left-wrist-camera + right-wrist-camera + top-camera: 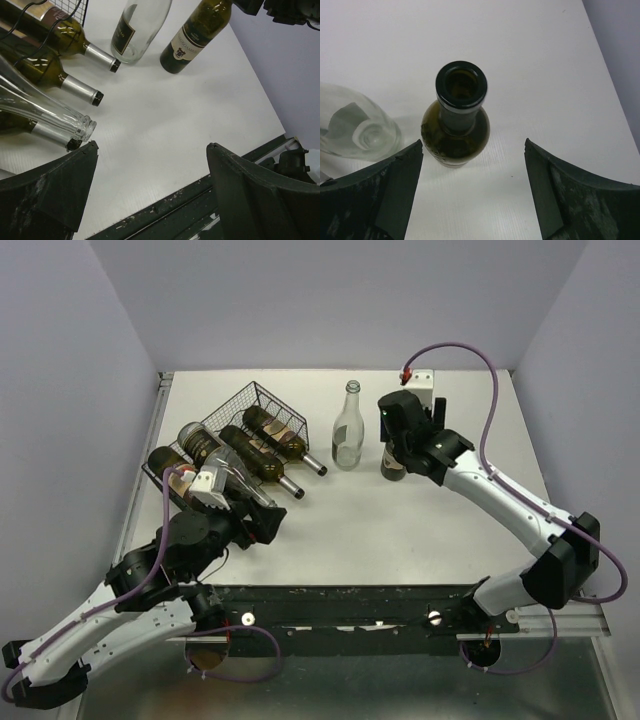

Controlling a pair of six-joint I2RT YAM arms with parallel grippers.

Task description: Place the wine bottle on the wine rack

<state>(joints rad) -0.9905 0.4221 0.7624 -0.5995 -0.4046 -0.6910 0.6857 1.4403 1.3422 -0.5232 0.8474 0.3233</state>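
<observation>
**Bottle upright under our right gripper**

Our right gripper point(472, 149) is spread wide and holds nothing. The dark wine bottle point(461, 97) stands upright on the table just below it, with its long axis vertical. The wine rack point(262, 400) lies well to the left, nearer our left gripper point(150, 150), which is also open.

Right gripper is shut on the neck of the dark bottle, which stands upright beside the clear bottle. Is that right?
Not shut. The right gripper is open, with its fingers wide apart on either side of the dark bottle and not touching it, as the right wrist view shows. The rest holds: the dark bottle stands upright beside the clear bottle.
</observation>
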